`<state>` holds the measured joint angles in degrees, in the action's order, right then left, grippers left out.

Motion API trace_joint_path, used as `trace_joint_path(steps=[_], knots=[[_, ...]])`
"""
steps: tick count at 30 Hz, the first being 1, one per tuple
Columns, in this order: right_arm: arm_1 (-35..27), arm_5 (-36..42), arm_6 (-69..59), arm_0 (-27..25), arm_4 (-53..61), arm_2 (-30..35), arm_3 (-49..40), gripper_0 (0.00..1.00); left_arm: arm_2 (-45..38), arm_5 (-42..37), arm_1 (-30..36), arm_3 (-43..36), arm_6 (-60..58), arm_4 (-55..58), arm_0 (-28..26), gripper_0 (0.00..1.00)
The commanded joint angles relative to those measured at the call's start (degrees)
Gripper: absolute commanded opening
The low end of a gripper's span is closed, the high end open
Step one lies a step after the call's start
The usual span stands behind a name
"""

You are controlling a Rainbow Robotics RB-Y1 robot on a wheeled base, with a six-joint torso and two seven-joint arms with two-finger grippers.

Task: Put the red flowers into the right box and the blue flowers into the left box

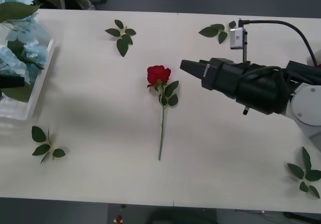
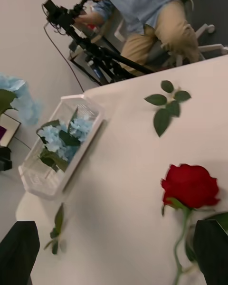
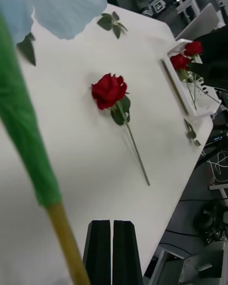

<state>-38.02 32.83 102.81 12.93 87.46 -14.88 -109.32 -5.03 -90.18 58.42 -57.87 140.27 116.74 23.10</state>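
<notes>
While my right gripper (image 1: 186, 66) hangs over the table (image 1: 100, 133) with its black fingers spread and nothing between them, the last loose red rose (image 1: 159, 75) lies just off its tips, toward my left. In the right wrist view the two fingers sit wide at the corners and the bloom (image 2: 191, 185) rests on the table between them, nearer one finger than the other, so I judge the rose is almost lined up but not centred. Its stem (image 1: 161, 133) runs from the bloom straight back toward me, its long axis roughly crossways to the way my right arm reaches in. A grasp on the stem just below the leaves looks the likelier hold, and would call for the gripper to come down and shift a little toward my left.

My left gripper (image 3: 112, 228) is far off at the left side, its fingers pressed together; a green-wrapped stem (image 3: 28, 142) of a blue flower crosses close in front of it, but I cannot tell whether it is pinched there. The right arm is plainly the nearer one.

Farther out, the left box (image 1: 35, 91) holds blue flowers (image 1: 25, 45), and the right box (image 3: 183, 92) already holds two red roses (image 3: 185, 57). Leaf sprigs (image 1: 122, 35) lie scattered about the table.
</notes>
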Motion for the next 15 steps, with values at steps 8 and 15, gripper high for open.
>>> trace_joint_path(steps=[8, 15], knots=[[-5.2, 10.9, 2.4, -6.7, 0.7, 12.0, -2.7, 0.95, -8.5, -0.4, 8.2, 3.6, -3.2, -6.4, -9.1, 0.00], [-5.4, 21.0, 2.2, -10.6, -0.2, 22.5, -2.7, 0.95, -14.9, 0.5, 8.5, 3.6, -3.2, -16.1, -13.0, 0.00]])
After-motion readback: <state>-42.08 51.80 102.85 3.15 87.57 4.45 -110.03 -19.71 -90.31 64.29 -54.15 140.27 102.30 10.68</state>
